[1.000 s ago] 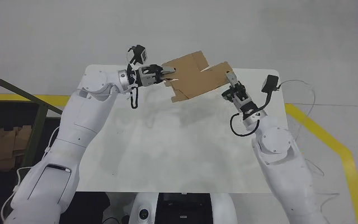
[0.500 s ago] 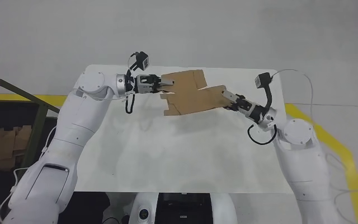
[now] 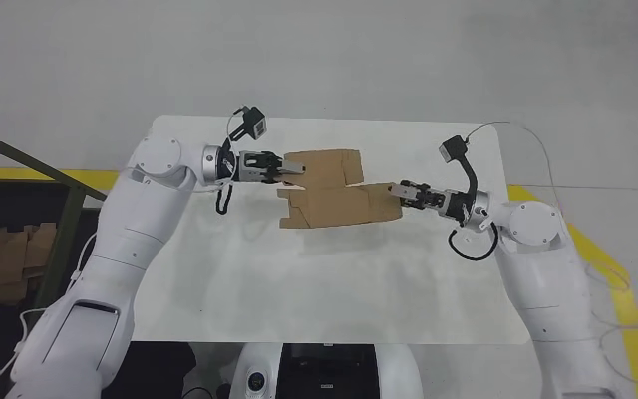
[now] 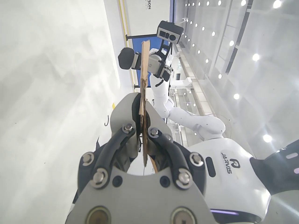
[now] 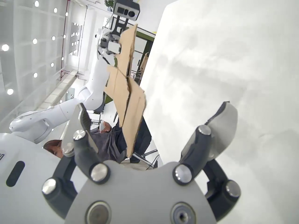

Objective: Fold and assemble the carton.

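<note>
A flat, unfolded brown carton (image 3: 329, 192) hangs over the far middle of the white table (image 3: 299, 289). My left gripper (image 3: 291, 167) is shut on its left edge; in the left wrist view the carton (image 4: 144, 71) runs edge-on out of the left gripper (image 4: 142, 110). My right gripper (image 3: 401, 190) sits at the carton's right edge. In the right wrist view the right gripper (image 5: 151, 116) is open, and the near corner of the carton (image 5: 127, 87) lies between the spread fingers without being clamped.
The table's near half lies bare below the carton. A yellow floor line (image 3: 543, 214) runs past the table's right side. The right arm's camera mast (image 3: 457, 152) rises above its wrist.
The carton has come down and toward the robot, lying flatter over the table. Both arms moved with it, and the right arm swung out so its gripper meets the right edge from the side.
</note>
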You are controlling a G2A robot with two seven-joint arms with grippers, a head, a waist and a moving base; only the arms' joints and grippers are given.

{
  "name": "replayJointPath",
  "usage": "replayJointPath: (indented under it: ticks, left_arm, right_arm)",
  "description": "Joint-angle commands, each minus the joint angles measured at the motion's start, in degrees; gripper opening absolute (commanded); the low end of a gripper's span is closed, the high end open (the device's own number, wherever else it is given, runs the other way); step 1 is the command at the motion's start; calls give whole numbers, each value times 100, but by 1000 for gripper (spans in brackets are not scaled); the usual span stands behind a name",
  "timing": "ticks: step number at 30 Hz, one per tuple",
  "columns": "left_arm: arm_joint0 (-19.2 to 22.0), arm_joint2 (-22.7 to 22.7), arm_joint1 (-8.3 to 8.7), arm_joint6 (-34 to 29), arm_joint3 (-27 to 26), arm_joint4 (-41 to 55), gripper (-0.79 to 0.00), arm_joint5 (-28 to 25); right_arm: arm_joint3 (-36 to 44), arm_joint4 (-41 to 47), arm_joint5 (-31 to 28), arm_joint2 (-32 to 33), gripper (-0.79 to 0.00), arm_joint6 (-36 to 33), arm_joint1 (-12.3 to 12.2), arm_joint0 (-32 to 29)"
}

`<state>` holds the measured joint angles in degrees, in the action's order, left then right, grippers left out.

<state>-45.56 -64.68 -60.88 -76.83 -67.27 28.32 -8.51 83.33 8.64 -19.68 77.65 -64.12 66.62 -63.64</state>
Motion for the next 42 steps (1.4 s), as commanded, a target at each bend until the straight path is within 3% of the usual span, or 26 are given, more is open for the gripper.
replayJointPath:
  ticks: [1,7,17,42]
  left_arm:
    - [-36,-44,10,20,-12,43,-785,-26]
    - [-126,-82,31,88,-101,-14,-785,-90]
    - [-183,2,26,75,-218,-76,-785,-275]
    - [-55,234,-21,173,-199,-230,-785,-343]
  right_arm:
    - [2,13,-3,1,0,-39,1,-2]
    - [108,-64,64,-41,0,36,-3,-45]
    - [-144,612,-8,-485,0,-1111,-22,244]
    - [-452,1387,-411,-829,0,-1331,-63,461]
